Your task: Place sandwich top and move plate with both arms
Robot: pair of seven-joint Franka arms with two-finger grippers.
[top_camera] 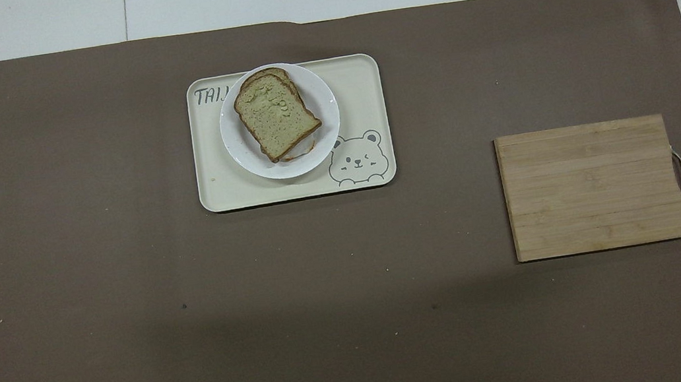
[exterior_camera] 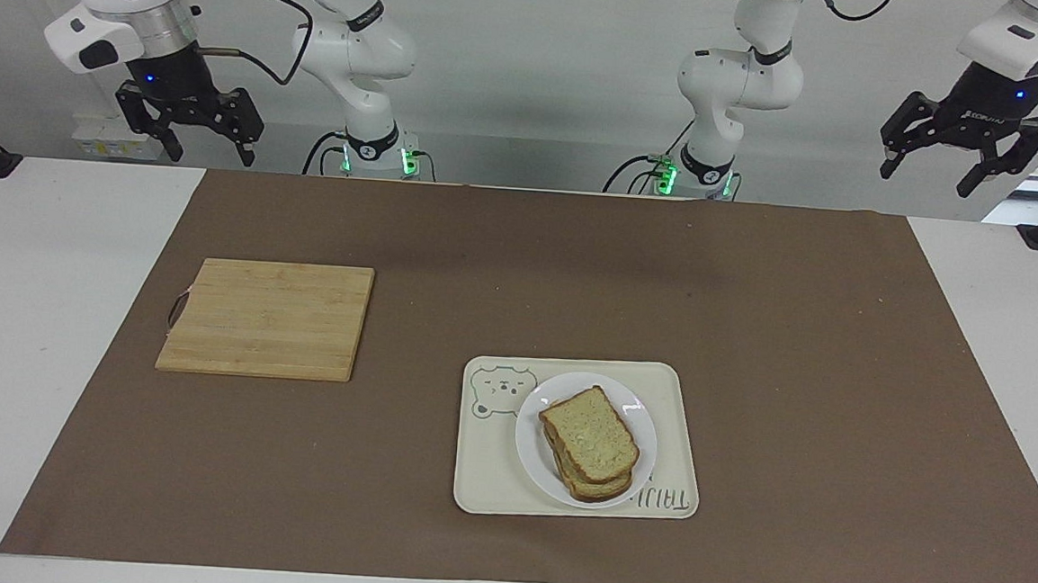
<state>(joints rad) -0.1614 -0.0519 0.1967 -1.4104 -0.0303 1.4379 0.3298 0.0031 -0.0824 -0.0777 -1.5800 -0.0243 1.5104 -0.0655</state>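
Sandwich top (exterior_camera: 590,433) is being carried by the stack of slices on the plate (exterior_camera: 642,425), crust dome pointing away from the robots & toward the left arm's end, long axis set diagonally across the plate. Plate is being borne by the bear tray (exterior_camera: 494,470), farther from the robots than the cutting board (exterior_camera: 269,318). Left gripper (exterior_camera: 963,163) is being held high above the table's edge at the left arm's end, fingers spread wide, nothing gripped. Right gripper (exterior_camera: 189,132) is being held likewise at the right arm's end, fingers wide apart, empty. Right arm is waiting, left arm is still slowly drawing back; brown mat (exterior_camera: 503,263) is lying bare between grippers & tray.
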